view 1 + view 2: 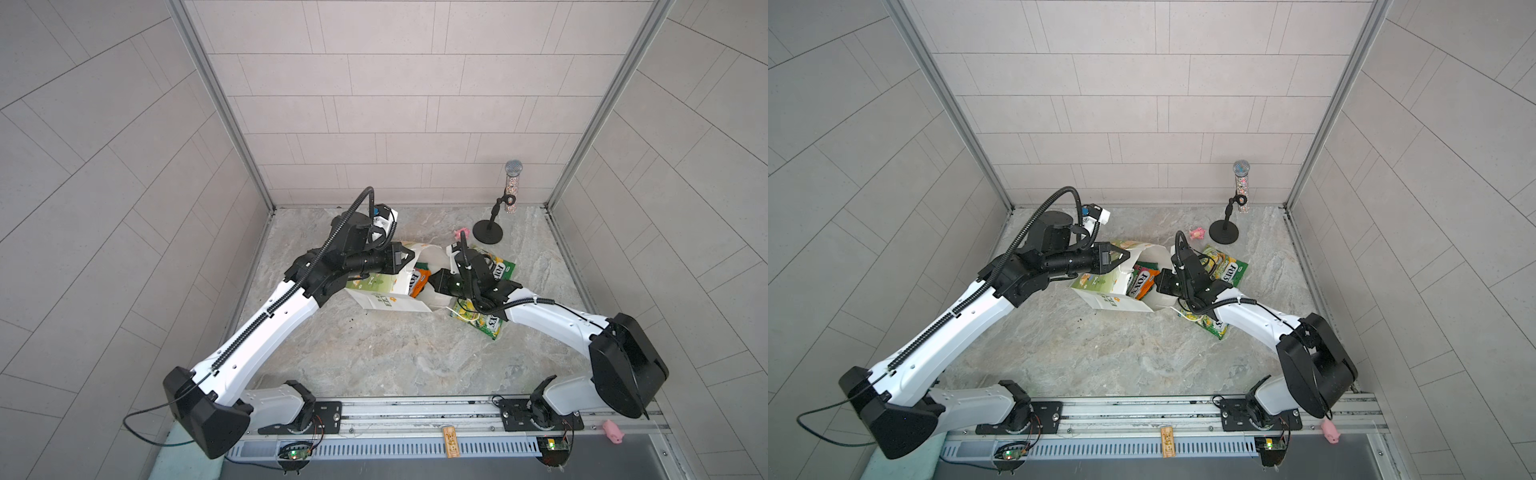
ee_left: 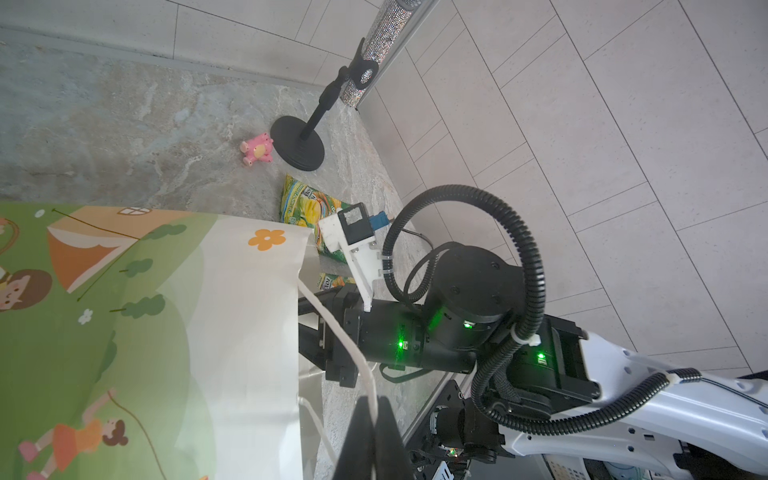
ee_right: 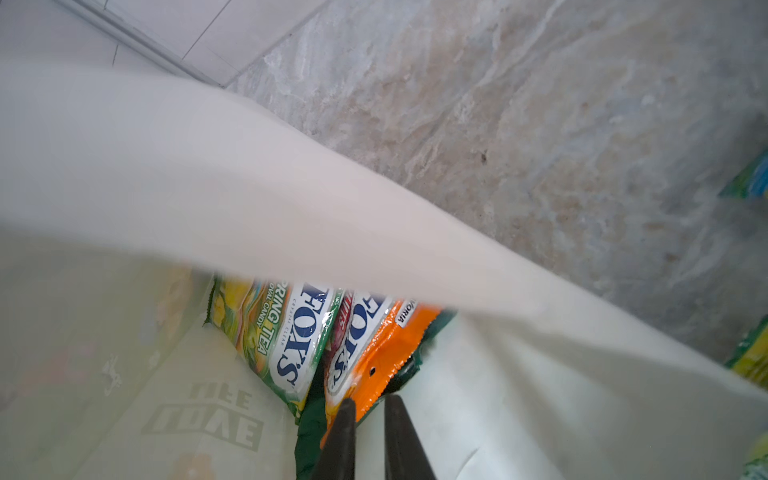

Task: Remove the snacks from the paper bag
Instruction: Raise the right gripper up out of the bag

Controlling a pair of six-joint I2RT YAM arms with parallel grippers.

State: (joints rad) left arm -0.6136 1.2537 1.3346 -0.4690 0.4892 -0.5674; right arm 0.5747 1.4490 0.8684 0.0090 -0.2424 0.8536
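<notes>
**Two snacks out, three left inside**

The paper bag (image 1: 390, 305) sits near the bench's (image 1: 395, 357) middle. Two FOX'S packets (image 1: 496, 268) lie beside it. A third, the orange packet (image 3: 386, 353) and a dark green bag (image 3: 309, 428) are inside. The left gripper (image 2: 372, 405) clamps a cord handle (image 2: 332, 328). The right gripper's (image 3: 370, 405) jaws stand slightly apart.

Open paper bag (image 1: 388, 304) mid-table, three snacks inside, two out.
Within its white mouth stand a yellow-green FOX'S packet (image 3: 286, 340), an orange-red packet (image 3: 376, 347) and a dark green bag (image 3: 307, 432); a far packet (image 1: 500, 266) and a near packet (image 1: 485, 326), both yellow-green, lie flat just right.
</notes>
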